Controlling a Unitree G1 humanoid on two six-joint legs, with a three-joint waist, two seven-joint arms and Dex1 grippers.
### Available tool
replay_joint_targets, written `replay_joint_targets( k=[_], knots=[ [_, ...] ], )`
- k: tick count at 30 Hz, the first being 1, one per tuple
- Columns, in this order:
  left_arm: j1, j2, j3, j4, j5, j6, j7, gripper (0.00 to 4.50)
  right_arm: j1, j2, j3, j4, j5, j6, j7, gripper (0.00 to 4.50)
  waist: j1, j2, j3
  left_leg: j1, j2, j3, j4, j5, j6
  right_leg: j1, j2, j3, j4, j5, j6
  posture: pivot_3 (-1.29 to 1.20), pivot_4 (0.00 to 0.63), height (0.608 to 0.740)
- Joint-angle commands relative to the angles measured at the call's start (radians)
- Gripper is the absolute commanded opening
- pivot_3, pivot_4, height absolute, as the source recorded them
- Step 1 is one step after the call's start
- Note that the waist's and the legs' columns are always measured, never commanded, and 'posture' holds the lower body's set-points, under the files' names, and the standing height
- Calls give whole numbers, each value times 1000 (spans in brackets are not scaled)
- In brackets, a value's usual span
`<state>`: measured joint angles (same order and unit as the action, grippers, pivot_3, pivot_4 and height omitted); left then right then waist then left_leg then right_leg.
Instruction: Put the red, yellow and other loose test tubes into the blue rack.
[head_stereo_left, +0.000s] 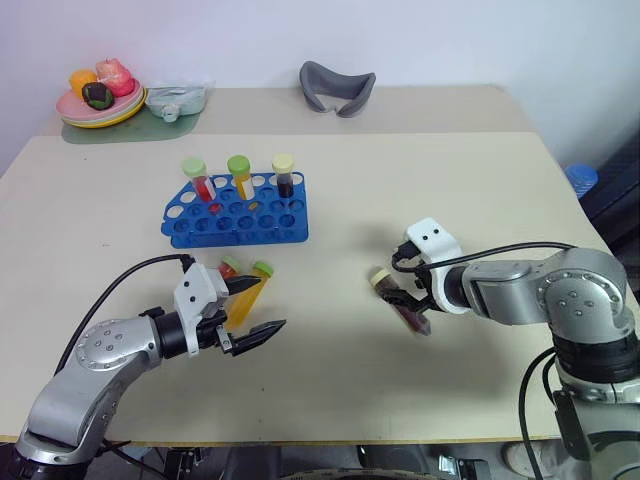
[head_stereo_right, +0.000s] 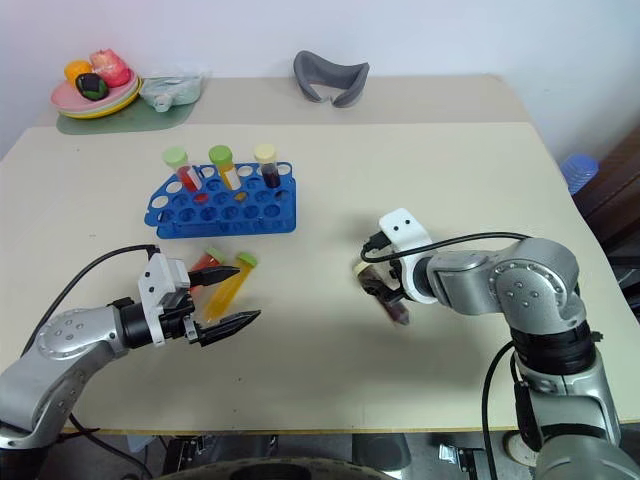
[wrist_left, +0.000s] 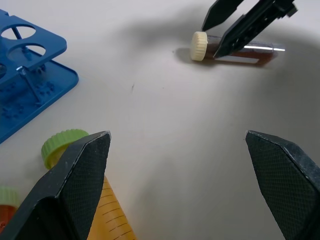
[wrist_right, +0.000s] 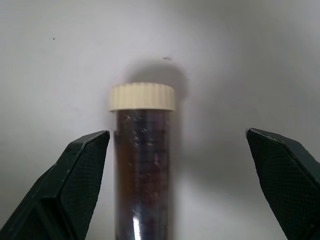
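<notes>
A: Where's the dark cream-capped tube (head_stereo_left: 402, 302)?
B: Lying toward the tabletop's (head_stereo_left: 420, 180) right edge, between the right gripper's (head_stereo_left: 421, 311) spread, empty fingers.
A: Handling?
B: Probably light, smooth, prone to rolling; take it mid-barrel. The left gripper (head_stereo_left: 263, 310) is open too.

The lower part of the dark tube (wrist_right: 142, 165) is cut off by the edge of the right wrist view, and in the head views its middle is covered by the right gripper (head_stereo_left: 418, 305). The red tube (head_stereo_left: 229, 267) is largely hidden behind the left gripper (head_stereo_left: 255, 308). The blue rack (wrist_left: 25, 85) is cropped in the left wrist view. The items on the plate (head_stereo_left: 95, 112) look like fruits.
</notes>
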<state>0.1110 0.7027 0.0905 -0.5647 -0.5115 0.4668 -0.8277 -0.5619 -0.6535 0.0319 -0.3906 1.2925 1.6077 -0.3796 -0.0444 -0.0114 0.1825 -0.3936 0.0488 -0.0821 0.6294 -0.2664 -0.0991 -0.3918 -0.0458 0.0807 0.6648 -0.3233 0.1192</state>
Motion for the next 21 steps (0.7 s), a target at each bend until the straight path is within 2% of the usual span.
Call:
replay_joint_targets(
  k=[1,6,13,17,21],
  knots=[
    [-6,-4,-12,-5,11,-37,-13,4396,-26,-3,16,47,146,7,-154,4456,0,0,0,0,0,0,0,0,0,0,0,0,0,0,0,0,150,740],
    [-19,-12,-29,28,25,-61,-25,4396,-54,-31,92,112,287,-4,-325,4456,0,0,0,0,0,0,0,0,0,0,0,0,0,0,0,0,150,740],
    [-18,-20,-38,21,28,-65,-17,4396,-119,-138,300,160,519,-145,-539,4456,1,0,0,0,0,0,0,0,0,0,0,0,-1,0,0,0,150,740],
    [-1,-25,-37,18,35,-77,-15,4396,-168,-194,424,168,638,-228,-617,4456,0,0,0,0,0,0,0,0,1,0,0,0,-1,0,0,0,150,740],
    [24,-34,-35,35,50,-112,-22,4396,-221,-214,508,174,679,-271,-641,4456,0,0,0,0,0,0,0,0,1,0,0,0,-1,0,0,0,150,740]
  ],
)
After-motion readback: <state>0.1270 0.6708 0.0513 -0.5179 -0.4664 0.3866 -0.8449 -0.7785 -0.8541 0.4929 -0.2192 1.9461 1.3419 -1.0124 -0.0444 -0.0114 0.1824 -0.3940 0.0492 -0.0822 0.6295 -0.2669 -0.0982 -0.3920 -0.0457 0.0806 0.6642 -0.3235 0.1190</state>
